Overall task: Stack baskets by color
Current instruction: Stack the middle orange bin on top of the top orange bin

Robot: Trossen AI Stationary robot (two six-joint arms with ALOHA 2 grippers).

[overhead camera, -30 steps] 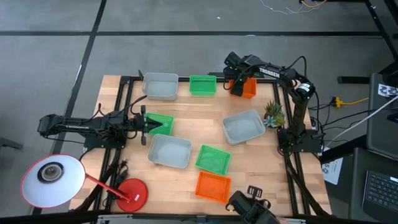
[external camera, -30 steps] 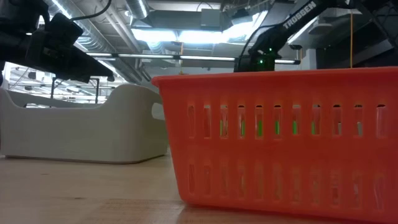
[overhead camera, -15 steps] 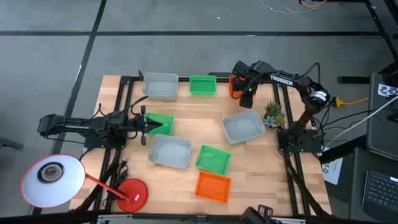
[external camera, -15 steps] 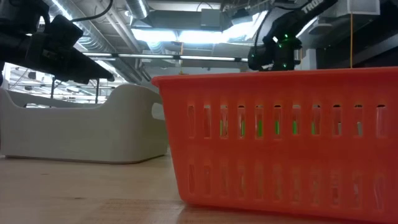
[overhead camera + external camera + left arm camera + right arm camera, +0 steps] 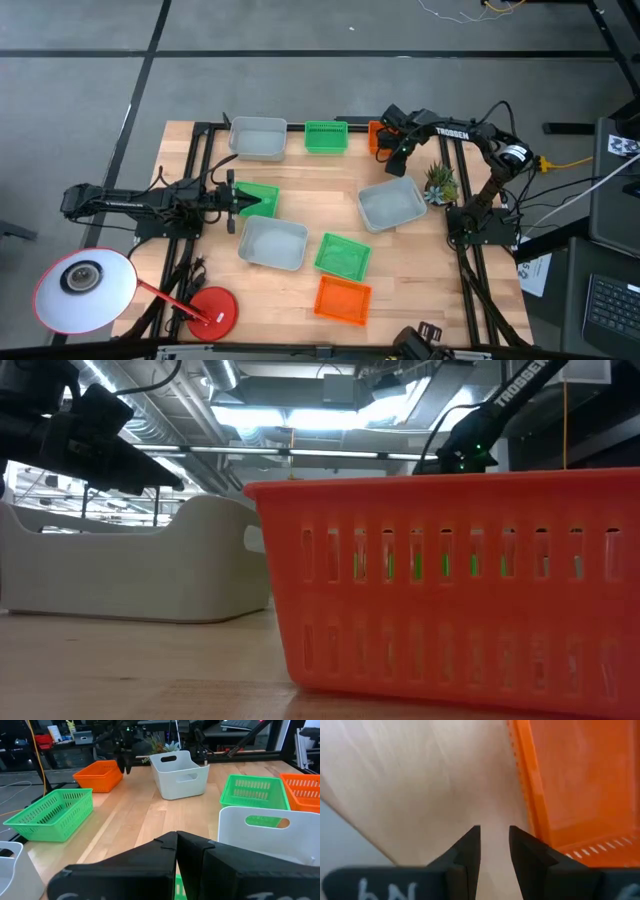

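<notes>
Now my right hand (image 5: 392, 150) hovers empty, fingers apart, just beside the orange basket (image 5: 378, 134) at the counter's (image 5: 300, 190) far edge. I judge it light, thin plastic: stiff enough at the rim, springy in the perforated walls, a bit slick. I'd pinch one wall at mid-length, one finger inside and one outside, so it hangs level. A second orange basket (image 5: 342, 299) sits near the front edge. My left hand (image 5: 238, 201) waits with fingers together, over a green basket (image 5: 261, 199).
</notes>
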